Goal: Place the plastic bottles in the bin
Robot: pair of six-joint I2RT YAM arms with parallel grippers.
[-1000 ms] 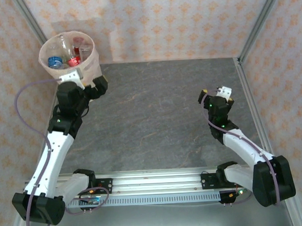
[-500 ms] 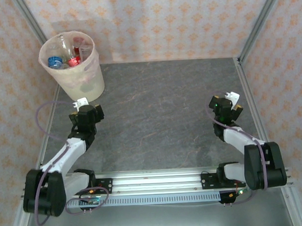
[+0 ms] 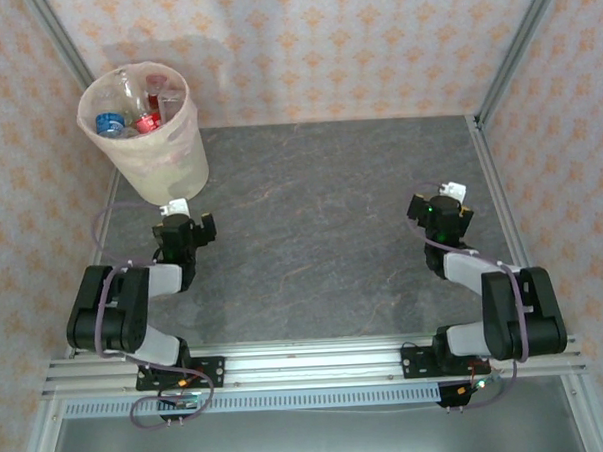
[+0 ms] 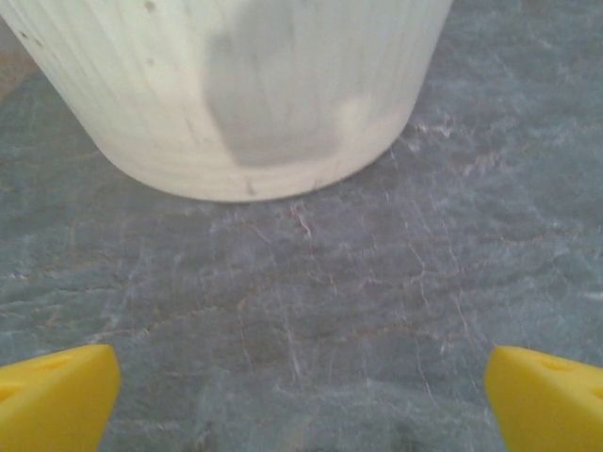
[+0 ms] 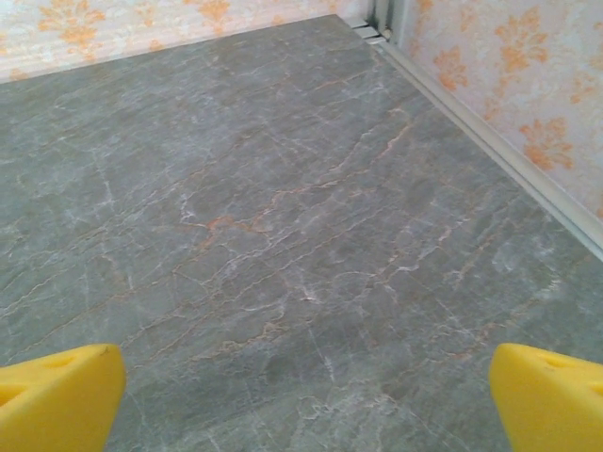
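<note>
Left gripper [image 3: 185,217] sits low over the grey stone-patterned table [image 3: 321,215] at about 9 o'clock in the top view. Its jaws are spread wide with nothing between them. In the left wrist view its two yellow fingertips [image 4: 57,395] stand at the near corners of the picture, with bare table between them.

The bin [image 3: 170,157] stands at about 10 o'clock on the table, in the far left corner, near the left gripper and at roughly 11 o'clock from it. The left wrist view looks at the bin's pale ribbed wall [image 4: 236,94] at 12 o'clock; its foot rests flat on the table, apart from the fingertips.

The plastic bottles [image 3: 136,108] lie heaped inside the bin. One band of blue label [image 3: 108,122] shows at 9 o'clock within the rim, a red label [image 3: 147,121] near the middle, and clear bottle bodies toward 12 o'clock. The labels are too small for any brand or writing to be read.

The right gripper [image 3: 439,206] is at about 3 o'clock on the table, well apart from the bin. Its jaws are also spread wide and hold nothing. In the right wrist view its yellow fingertips [image 5: 57,395] frame bare table, with a metal rail [image 5: 490,141] and orange-patterned wallpaper [image 5: 528,85] at 2 o'clock.
</note>
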